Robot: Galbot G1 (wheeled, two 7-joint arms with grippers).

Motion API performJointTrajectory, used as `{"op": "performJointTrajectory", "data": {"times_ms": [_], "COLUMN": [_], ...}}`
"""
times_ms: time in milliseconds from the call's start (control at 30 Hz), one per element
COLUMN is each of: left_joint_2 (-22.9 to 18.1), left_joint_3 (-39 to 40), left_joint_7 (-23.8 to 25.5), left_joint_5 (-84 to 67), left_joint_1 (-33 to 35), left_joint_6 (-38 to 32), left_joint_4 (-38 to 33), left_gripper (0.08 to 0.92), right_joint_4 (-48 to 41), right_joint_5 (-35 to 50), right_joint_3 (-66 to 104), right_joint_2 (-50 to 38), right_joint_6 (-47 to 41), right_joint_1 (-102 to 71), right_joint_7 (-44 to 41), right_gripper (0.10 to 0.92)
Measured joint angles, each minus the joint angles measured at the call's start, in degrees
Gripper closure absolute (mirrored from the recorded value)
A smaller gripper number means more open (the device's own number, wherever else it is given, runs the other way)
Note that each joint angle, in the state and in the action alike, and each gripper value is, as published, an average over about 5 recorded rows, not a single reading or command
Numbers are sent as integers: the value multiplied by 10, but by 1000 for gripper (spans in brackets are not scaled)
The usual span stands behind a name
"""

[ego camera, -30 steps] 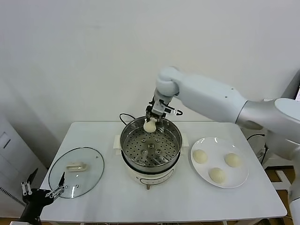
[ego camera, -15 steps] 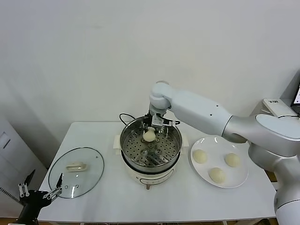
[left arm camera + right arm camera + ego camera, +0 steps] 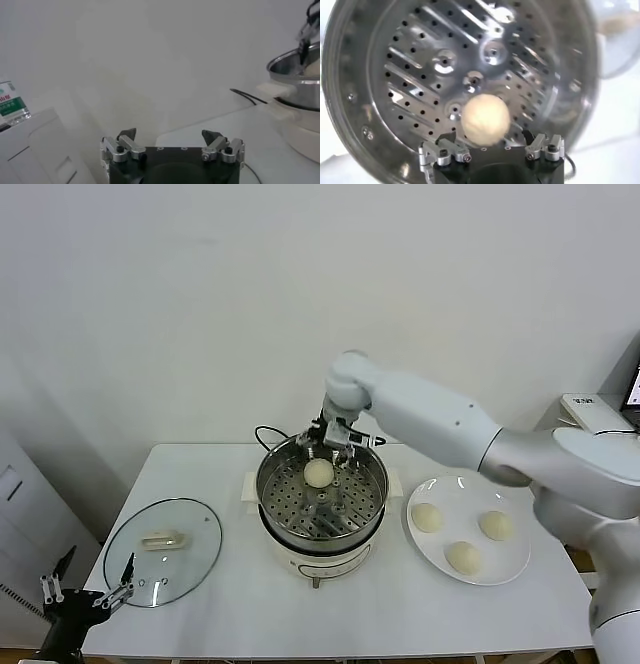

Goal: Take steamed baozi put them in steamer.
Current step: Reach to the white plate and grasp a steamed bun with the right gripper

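Note:
One cream-white baozi (image 3: 318, 472) lies on the perforated bottom of the shiny steamer (image 3: 270, 484), toward its back. My right gripper (image 3: 336, 442) hovers just above it, open, its fingers apart from the bun. In the right wrist view the baozi (image 3: 485, 120) sits free between the spread fingertips of the right gripper (image 3: 488, 136), over the steamer (image 3: 350, 75). Three more baozi (image 3: 427, 517) (image 3: 495, 525) (image 3: 463, 556) rest on a white plate (image 3: 510, 569) to the right. My left gripper (image 3: 85, 594) is open and empty, raised at the table's front left; it also shows in the left wrist view (image 3: 169, 134).
A round glass lid (image 3: 163, 549) lies flat on the table's left side. The white cooker base (image 3: 320, 562) stands at the table's middle, with a black cable (image 3: 265, 434) behind it. The steamer shows far off in the left wrist view (image 3: 295, 62).
My right gripper carried the baozi down into the steamer, opened, and left it on the perforated bottom. The left arm has barely moved.

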Motion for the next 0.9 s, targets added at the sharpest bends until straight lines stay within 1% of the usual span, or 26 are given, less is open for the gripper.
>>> {"op": "performJointTrajectory", "data": {"times_ms": [233,333,400,533,733,900], "left_joint_2": [-5,-7,-8,-10,-11,-14], "left_joint_3": [2,4,7,13,20,24], "left_joint_7": [0,0,0,0,0,-1], "left_joint_5": [1,2,3,8,16,23], "left_joint_1": [-4,-6,-7,-9,-9,-10], "left_joint_6": [-1,-1,-1,0,0,0], "left_joint_4": [-2,-5,-7,-12,-16,-17], "left_gripper": [177,177,177,177,177,177], "right_joint_4": [-25,-39,-42,-36,-16,-8], "right_joint_5": [214,271,294,302,274,254], "right_joint_3": [-82,-108,-120,-131,-111,-84], "right_joint_2": [-49,-77,-98,-144,-206,-235], "right_joint_6": [-181,-236,-263,-296,-313,-317], "right_joint_1": [93,114,120,110,51,-9], "right_joint_7": [-26,-43,-50,-53,-41,-21], "right_gripper": [203,203,203,203,203,203]}}
